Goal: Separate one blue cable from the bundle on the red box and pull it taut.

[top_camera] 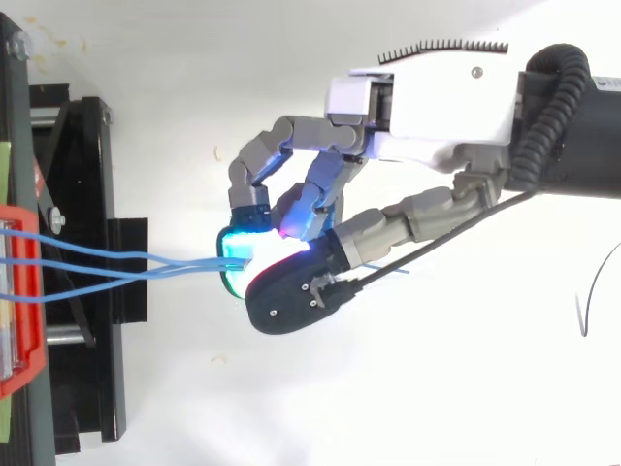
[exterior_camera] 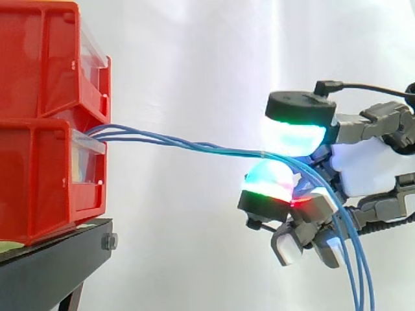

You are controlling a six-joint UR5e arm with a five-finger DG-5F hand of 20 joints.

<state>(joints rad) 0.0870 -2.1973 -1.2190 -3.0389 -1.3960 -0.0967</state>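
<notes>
Blue against white: pinched cables (exterior_camera: 181,144) between curled pads (exterior_camera: 293,137) of hand (exterior_camera: 366,165), strung nearly level from red bin (exterior_camera: 39,184). Looked to have caught several strands, not one. Risked tautening whole bundle; risked slip if pads loosened under pull.

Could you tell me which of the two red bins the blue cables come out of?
The lower bin: the cables leave over its front lip, beneath the upper bin, toward the hand.
</notes>
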